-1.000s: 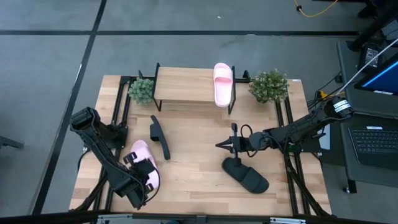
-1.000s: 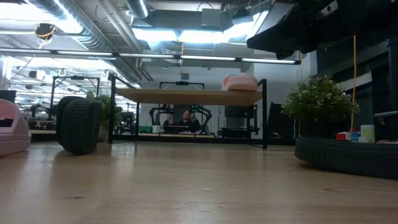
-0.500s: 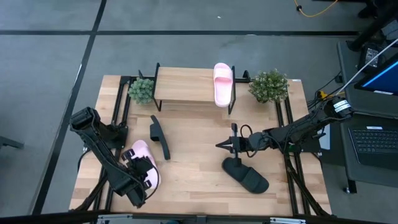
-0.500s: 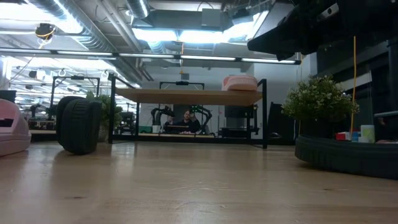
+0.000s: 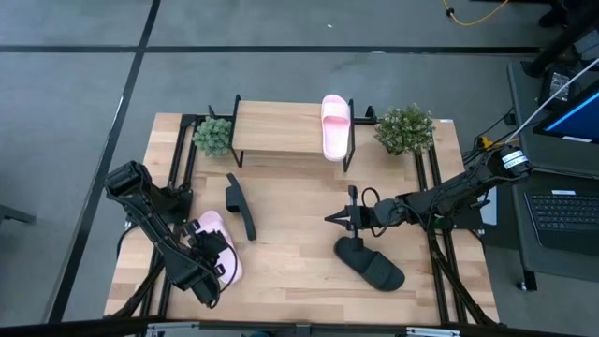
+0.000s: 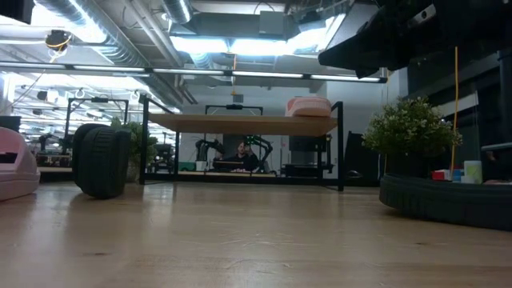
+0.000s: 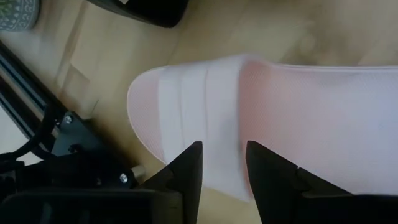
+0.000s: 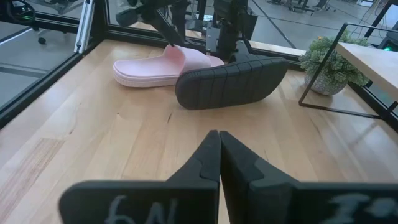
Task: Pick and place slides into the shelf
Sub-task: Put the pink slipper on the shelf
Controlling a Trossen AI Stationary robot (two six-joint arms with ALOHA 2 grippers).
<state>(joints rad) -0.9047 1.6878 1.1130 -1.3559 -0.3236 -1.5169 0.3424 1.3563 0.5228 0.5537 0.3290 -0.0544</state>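
Left gripper (image 5: 213,265), fingers (image 7: 186,171) parted, poised over a pale pink slide (image 5: 221,236) lying near the desk's (image 5: 290,276) front left corner. Right gripper (image 5: 333,218), fingers (image 8: 202,158) pressed together and empty, hovering over the middle of the desk, just behind a black slide (image 5: 372,265) lying flat toward the front right. A second black slide (image 5: 240,204) stands on its edge left of centre. The shelf (image 5: 281,131) sits along the desk's rear edge, with a second pink slide (image 5: 335,125) on its right end, between two potted plants (image 5: 214,136)
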